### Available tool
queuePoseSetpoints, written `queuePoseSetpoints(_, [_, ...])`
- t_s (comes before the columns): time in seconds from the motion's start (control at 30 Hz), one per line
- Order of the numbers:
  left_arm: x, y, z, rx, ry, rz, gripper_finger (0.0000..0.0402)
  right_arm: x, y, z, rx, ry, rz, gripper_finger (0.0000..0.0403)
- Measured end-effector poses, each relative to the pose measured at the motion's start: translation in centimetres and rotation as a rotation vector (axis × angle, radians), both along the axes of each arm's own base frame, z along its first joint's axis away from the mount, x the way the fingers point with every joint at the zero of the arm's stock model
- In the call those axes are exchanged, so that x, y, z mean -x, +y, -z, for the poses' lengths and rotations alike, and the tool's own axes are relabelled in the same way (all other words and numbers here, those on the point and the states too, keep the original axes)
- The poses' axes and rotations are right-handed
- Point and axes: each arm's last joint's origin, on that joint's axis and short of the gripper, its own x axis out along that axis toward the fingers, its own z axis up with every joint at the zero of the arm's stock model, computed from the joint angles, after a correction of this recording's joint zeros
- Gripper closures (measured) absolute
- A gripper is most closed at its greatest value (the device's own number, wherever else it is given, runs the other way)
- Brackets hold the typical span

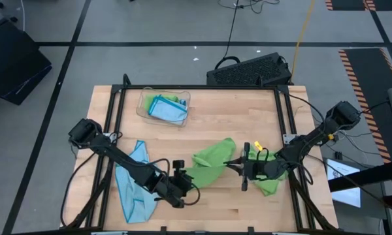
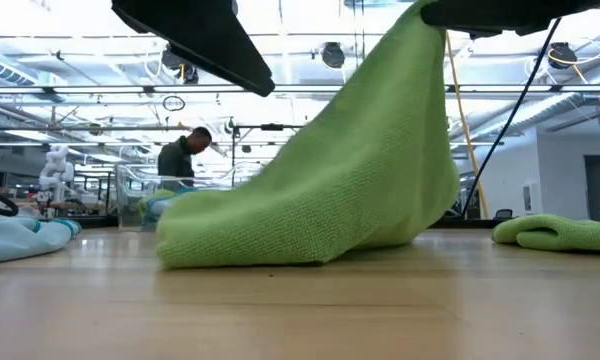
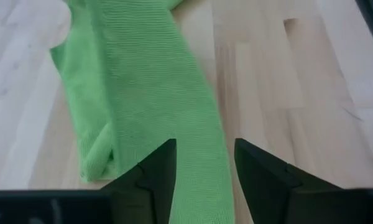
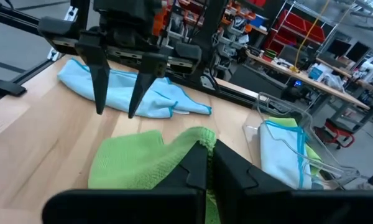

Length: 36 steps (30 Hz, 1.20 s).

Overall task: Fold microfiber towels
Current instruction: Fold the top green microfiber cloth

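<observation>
A lime green microfiber towel (image 1: pixel 212 163) lies mid-table, with one end raised. My right gripper (image 1: pixel 235 164) is shut on that raised end and comes in from the table's right. My left gripper (image 3: pixel 205 171) stands open just left of the towel, its fingers slanting down. In the right wrist view those fingers (image 4: pixel 101 93) hang above the towel without touching it. A light blue towel (image 1: pixel 132 186) lies flat beside the left arm. A second green towel (image 1: pixel 269 184) lies bunched under the right arm. My right gripper pinches a raised edge of the green towel (image 4: pixel 202 138) between its two fingers, which come in almost level from the table's right. The towel slopes down from the hold like a tent (image 2: pixel 400 120). Its lower part (image 2: pixel 240 240) rests on the table.
A clear plastic tray (image 1: pixel 144 108) holding light blue towels (image 1: pixel 166 109) stands at the far left. Black frame rails (image 1: pixel 114 124) run along the table's sides. A black box-like case sits beyond the far edge. A person (image 2: pixel 180 155) is in the room behind.
</observation>
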Motion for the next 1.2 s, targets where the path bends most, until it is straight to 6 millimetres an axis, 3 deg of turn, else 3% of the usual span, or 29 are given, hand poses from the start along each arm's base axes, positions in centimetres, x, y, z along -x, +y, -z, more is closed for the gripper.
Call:
queuePoseSetpoints(0.27, [-1.2,0.7,-1.2,-0.183,-0.193,-0.115,0.0235,0.0,0.0,-0.1,-0.009,-0.012,-0.001,0.0396])
queuePoseSetpoints(0.43, [-3.0,2.2,-2.5,-0.098,-0.322,-0.154,0.0236,0.0,0.0,-0.2,-0.012,-0.016,-0.001,0.0396])
queuePoseSetpoints(0.83, [-5.8,3.6,-0.3,-0.029,-0.355,-0.085,0.0241,0.0,0.0,-0.2,-0.018,-0.023,-0.002,0.0396])
queuePoseSetpoints(0.93, [-5.8,3.7,-0.3,-0.066,-0.347,-0.102,0.028,-0.1,0.1,-0.2,-0.024,-0.018,-0.031,0.0396])
queuePoseSetpoints(1.07, [-5.0,3.3,0.2,-0.199,-0.277,-0.11,0.0378,0.0,0.4,0.3,-0.04,0.041,-0.143,0.0384])
queuePoseSetpoints(1.2, [-3.9,3.1,0.8,-0.355,-0.196,-0.166,0.0389,0.4,0.5,1.4,-0.103,0.162,-0.209,0.0359])
